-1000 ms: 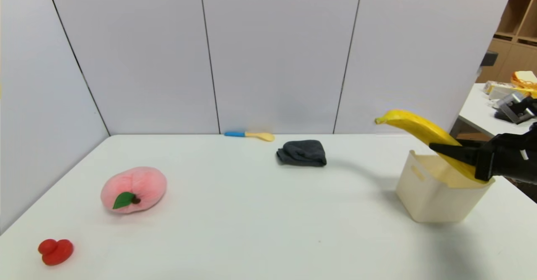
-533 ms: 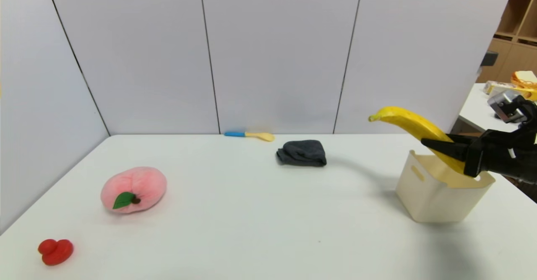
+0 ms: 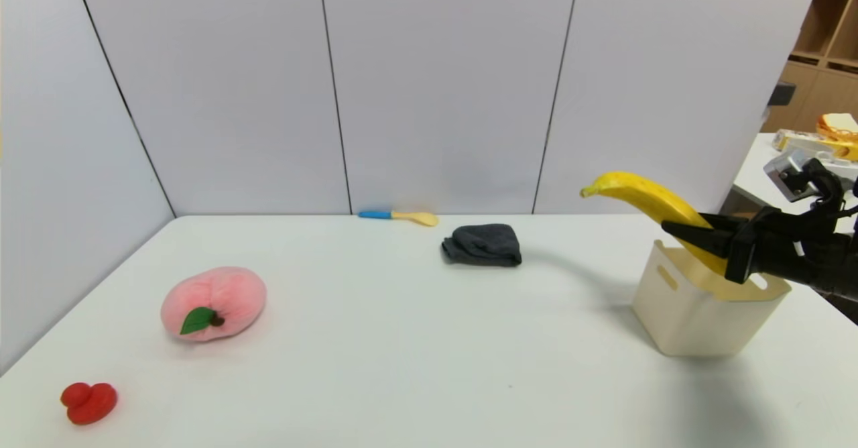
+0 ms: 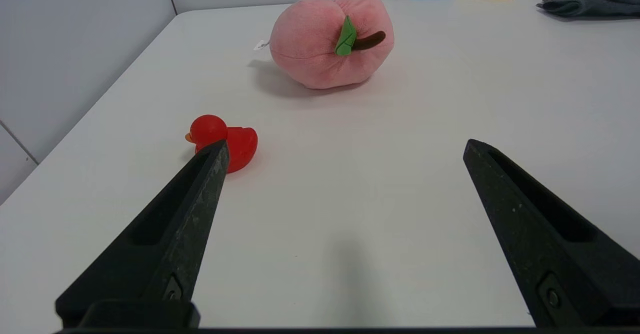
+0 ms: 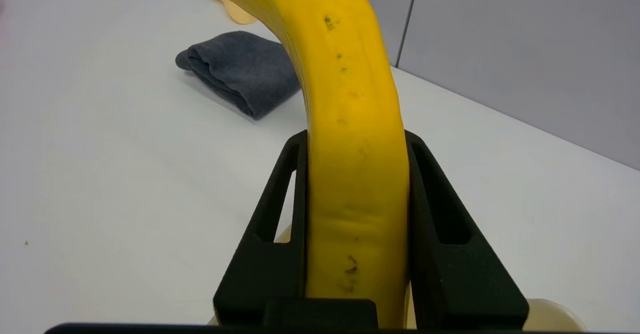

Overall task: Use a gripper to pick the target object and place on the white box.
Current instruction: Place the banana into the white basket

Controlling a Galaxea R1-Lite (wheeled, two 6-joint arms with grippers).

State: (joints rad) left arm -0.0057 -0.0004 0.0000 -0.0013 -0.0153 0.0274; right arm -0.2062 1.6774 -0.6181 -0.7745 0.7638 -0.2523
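My right gripper [image 3: 673, 229] is shut on the yellow banana [image 3: 643, 196], which hangs tilted over the cream-white box [image 3: 690, 314] at the table's right side. The banana's lower end sits above the box opening; its upper tip points left, past the box's rim. In the right wrist view both black fingers [image 5: 280, 184] press the banana [image 5: 350, 124] from either side, with the gripper [image 5: 356, 136] just above the box rim [image 5: 550, 314]. My left gripper [image 4: 345, 146] is open, parked low over the near left of the table, and out of the head view.
A pink plush peach [image 3: 213, 303] and a red toy duck [image 3: 88, 402] lie at the left. A folded dark grey cloth [image 3: 482, 244] sits mid-back, a yellow spoon with blue handle [image 3: 399, 216] by the wall. A second table with clutter [image 3: 804, 159] stands far right.
The right gripper has carried the banana slightly left over the box. The box and the other things have stayed put.
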